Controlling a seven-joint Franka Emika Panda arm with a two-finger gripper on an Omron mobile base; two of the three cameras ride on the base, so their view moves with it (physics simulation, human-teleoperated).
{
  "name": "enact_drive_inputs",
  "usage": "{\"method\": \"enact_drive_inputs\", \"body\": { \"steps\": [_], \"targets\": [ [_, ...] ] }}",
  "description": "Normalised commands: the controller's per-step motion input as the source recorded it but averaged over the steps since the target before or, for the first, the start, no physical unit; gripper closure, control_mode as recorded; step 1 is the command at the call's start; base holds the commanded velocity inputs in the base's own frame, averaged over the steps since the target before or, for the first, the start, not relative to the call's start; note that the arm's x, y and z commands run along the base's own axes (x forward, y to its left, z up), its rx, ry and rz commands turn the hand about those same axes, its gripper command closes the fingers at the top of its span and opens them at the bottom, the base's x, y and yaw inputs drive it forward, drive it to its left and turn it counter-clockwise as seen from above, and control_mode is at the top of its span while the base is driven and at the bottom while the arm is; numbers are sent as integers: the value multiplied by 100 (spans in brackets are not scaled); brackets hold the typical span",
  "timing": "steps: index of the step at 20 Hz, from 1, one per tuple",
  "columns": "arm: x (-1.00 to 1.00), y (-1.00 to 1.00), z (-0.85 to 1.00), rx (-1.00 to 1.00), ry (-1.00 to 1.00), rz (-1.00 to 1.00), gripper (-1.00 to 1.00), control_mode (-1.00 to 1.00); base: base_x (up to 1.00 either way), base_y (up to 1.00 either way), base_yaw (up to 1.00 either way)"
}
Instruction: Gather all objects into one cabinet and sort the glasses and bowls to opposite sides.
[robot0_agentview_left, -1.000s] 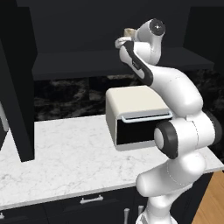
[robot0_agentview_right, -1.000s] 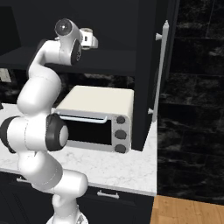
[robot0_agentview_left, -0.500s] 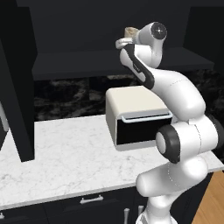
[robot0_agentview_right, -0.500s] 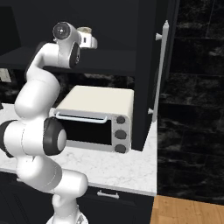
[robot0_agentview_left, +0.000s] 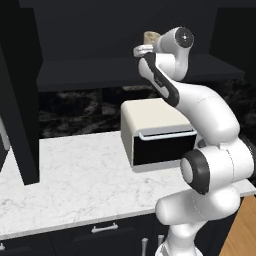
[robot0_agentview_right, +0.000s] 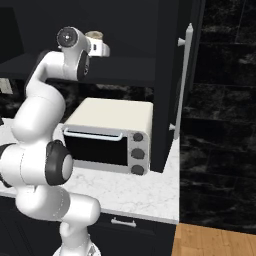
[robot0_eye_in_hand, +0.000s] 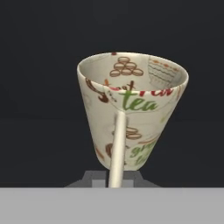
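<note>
Hand view gives me the cream mottled cup (robot0_eye_in_hand: 131, 116) pinched by its handle in the gripper (robot0_eye_in_hand: 114, 178), raised before the dark cabinet (robot0_agentview_left: 125, 70) shelf, fingertips mostly hidden underneath.

Left base view: you look from behind the arm's left, forward and down.
Right base view: same, from its right.
Shared: you see the toaster oven (robot0_agentview_left: 159, 136) (robot0_agentview_right: 111, 134) and marble counter (robot0_agentview_left: 75, 175) (robot0_agentview_right: 145, 192) in both.
Hand view: close on the cream cup (robot0_eye_in_hand: 131, 109).
</note>
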Motion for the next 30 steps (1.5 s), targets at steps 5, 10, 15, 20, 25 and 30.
{"method": "enact_drive_inputs", "body": {
  "steps": [5, 10, 15, 20, 25, 30],
  "targets": [
    [-37, 0, 10, 0, 0, 0, 100, -100, 0, 0, 0],
    [-45, 0, 15, 0, -4, 0, 100, -100, 0, 0, 0],
    [-50, 0, 16, 0, -6, 0, 100, -100, 0, 0, 0],
    [-51, 1, 20, 0, -6, 0, 100, -100, 0, 0, 0],
    [-59, 0, 28, 0, -11, 0, 100, -100, 0, 0, 0],
    [-60, 0, 28, 0, -11, 0, 100, -100, 0, 0, 0]
  ]
}}
